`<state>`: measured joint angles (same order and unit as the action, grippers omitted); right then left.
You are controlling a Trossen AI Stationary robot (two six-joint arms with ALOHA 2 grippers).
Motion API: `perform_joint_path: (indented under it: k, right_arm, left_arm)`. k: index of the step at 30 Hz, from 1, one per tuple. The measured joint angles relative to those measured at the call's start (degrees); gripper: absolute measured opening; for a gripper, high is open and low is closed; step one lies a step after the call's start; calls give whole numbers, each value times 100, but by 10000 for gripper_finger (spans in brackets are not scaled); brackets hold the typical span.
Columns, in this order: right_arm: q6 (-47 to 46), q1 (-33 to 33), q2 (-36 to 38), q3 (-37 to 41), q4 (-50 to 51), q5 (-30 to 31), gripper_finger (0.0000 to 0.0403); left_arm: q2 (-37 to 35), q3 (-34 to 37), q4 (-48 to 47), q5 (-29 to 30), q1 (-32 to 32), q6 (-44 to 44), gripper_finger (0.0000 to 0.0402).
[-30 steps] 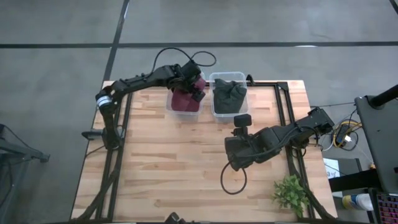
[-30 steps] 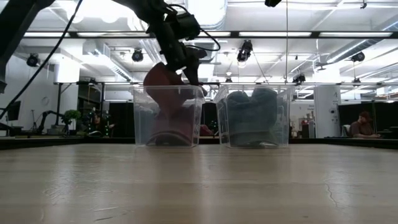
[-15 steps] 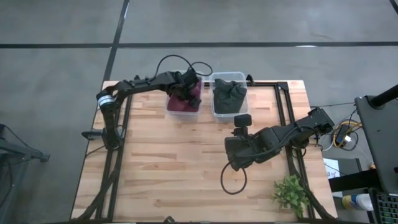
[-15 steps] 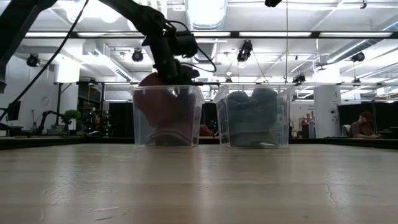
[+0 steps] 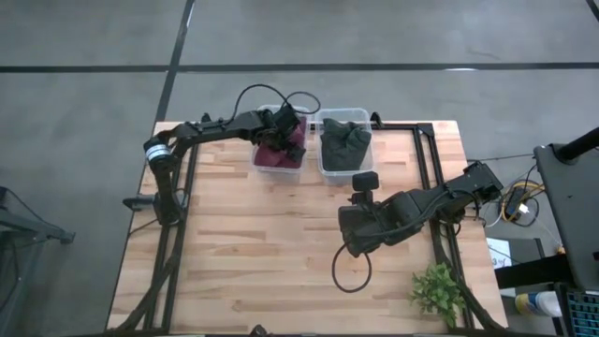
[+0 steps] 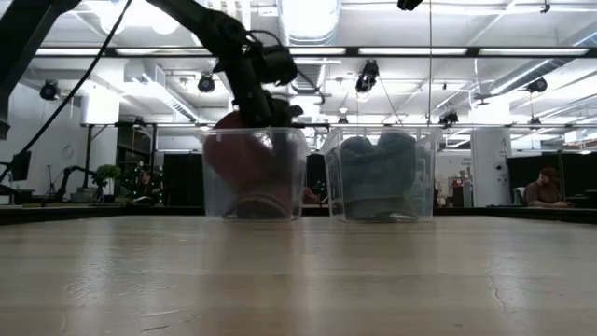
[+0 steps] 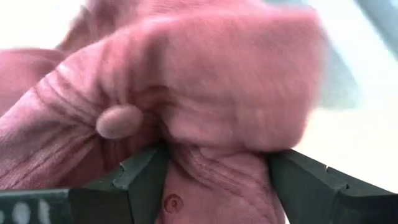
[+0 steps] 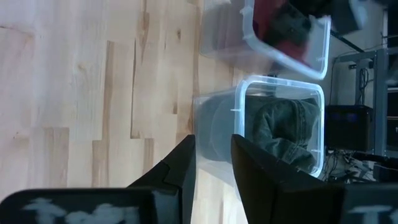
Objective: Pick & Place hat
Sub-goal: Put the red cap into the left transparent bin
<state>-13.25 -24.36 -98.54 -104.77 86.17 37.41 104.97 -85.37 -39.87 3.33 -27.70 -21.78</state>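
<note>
A maroon hat (image 5: 274,155) sits inside the left clear bin (image 6: 210,177) at the table's far side. It also shows in the low view (image 6: 244,166) and fills the left wrist view (image 7: 205,81). My left gripper (image 5: 285,129) is at the bin's rim, pointing down into it, and is part open at the hat. My right gripper (image 5: 363,176) waits mid-table near the right bin. It points down toward the table's left side, with its fingers a narrow gap apart (image 8: 213,140) and nothing between them. My left gripper has a bunched fold of the hat's crown cloth (image 7: 217,155) between its two fingers (image 7: 146,177), close to the crown's top button (image 7: 118,121). The fingers come from above, slanting down into the bin. The hat sits below them inside the bin.
The right clear bin (image 5: 324,167) beside the left one holds a dark green hat (image 5: 344,145). A small green plant (image 5: 437,292) stands at the table's near right corner. A black cable loop (image 5: 351,273) lies near the right arm. Bare wood lies toward the near left.
My left gripper has gone down, pushing the maroon hat further down into the left bin. It stays part open at the hat. The hat now sits lower, within the bin's walls.
</note>
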Motion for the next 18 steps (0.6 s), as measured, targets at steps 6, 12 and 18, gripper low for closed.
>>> perform_joint_path:
  k: [6,12,18]
  right_arm:
    - [-25,0,0,0,-1,-13,100]
    - [-29,0,0,0,-2,-18,92]
    - [-12,0,0,0,-4,-35,88]
  left_arm:
    - [-288,-568,53,89,9,138,266]
    - [-418,-627,74,156,9,157,266]
    - [-540,-1030,-42,171,7,187,266]
